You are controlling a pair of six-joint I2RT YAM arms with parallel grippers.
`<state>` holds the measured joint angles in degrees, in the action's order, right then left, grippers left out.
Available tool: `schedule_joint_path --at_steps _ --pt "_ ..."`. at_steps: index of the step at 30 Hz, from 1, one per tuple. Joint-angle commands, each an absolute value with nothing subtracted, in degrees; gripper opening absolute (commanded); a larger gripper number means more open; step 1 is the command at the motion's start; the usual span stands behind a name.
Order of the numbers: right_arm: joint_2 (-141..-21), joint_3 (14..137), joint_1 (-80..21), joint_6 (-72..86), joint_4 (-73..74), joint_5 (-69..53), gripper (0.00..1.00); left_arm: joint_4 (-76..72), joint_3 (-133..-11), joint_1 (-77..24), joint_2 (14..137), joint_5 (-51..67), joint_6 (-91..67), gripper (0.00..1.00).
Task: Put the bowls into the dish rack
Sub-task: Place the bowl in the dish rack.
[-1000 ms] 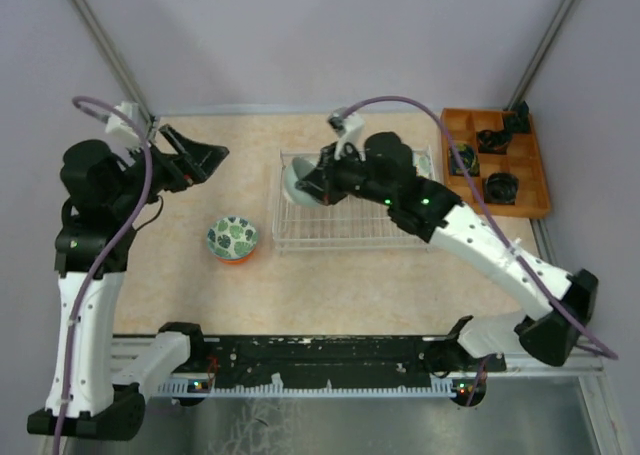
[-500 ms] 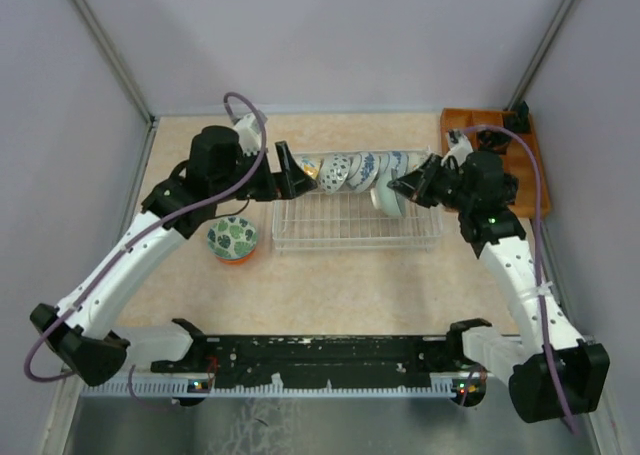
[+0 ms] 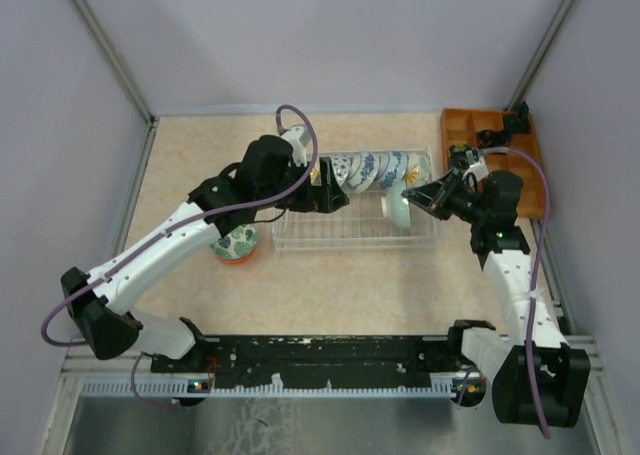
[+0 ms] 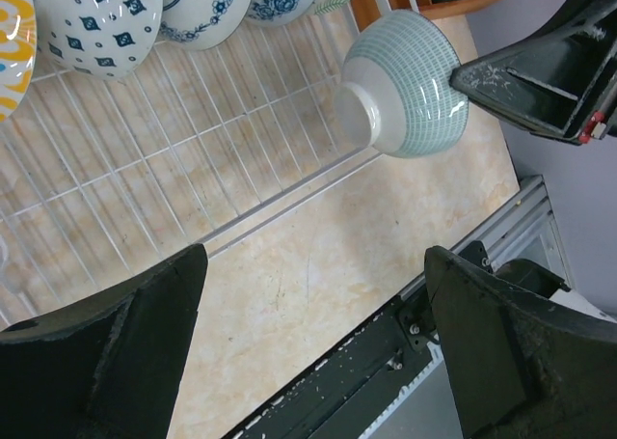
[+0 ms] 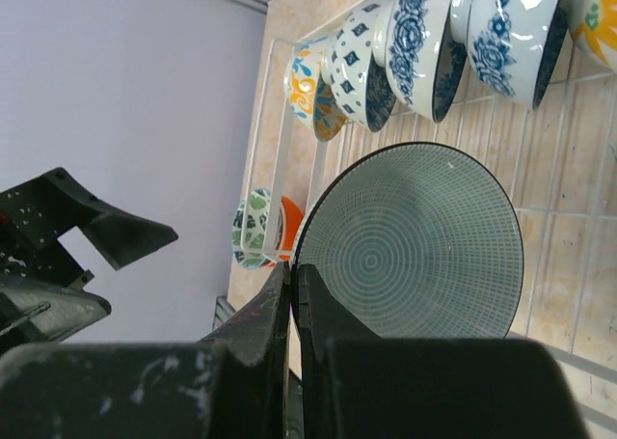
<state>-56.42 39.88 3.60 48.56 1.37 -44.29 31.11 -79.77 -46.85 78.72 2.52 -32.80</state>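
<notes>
- Left arm (image 3: 150, 260) and right arm (image 3: 515, 275): white shells on the long links, chunky black housings at the joints.
- Purple cable (image 3: 296, 117) looped off each wrist, thick and smooth.
- Tiny green light (image 3: 497, 239) on the right one's black forearm block.
- Left tool (image 4: 313, 347): two broad matte-black wedge fingers, kinda grainy finish.
- Right tool (image 5: 291, 283): same black, but scuffed up with pale scratches, small red bit on the side.
- Bulky rounded black base blocks (image 3: 105, 325) at the bottom ends.

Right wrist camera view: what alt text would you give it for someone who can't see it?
The right gripper pinches the rim of a pale green bowl, holding it on edge over the wire dish rack. Beyond it, mostly blue-patterned bowls stand in a row in the rack, and a green-leafed orange bowl sits outside it.
</notes>
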Motion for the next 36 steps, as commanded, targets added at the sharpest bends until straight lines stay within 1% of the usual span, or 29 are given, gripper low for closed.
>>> schedule_joint_path --at_steps 1,12,15,29,36 --pt "-54.0 38.5 5.4 51.5 -5.2 -49.0 0.0 29.7 -82.8 -48.4 80.2 0.0 -32.7 1.0" --pt "-52.9 34.7 8.8 50.2 -3.0 -49.1 0.0 27.8 -86.8 -52.1 88.1 0.0 -31.6 0.97" --pt "-53.0 34.3 9.5 49.4 -2.2 -48.6 0.0 26.5 -87.9 -52.3 91.0 0.4 -31.2 0.94" --pt "-54.6 36.0 9.8 44.0 3.0 -44.1 0.0 22.3 -91.7 -52.6 102.3 4.4 -29.9 0.56" --pt "-55.5 35.7 9.8 44.4 1.3 -43.9 0.0 20.7 -92.4 -52.7 105.8 6.0 -30.0 0.47"
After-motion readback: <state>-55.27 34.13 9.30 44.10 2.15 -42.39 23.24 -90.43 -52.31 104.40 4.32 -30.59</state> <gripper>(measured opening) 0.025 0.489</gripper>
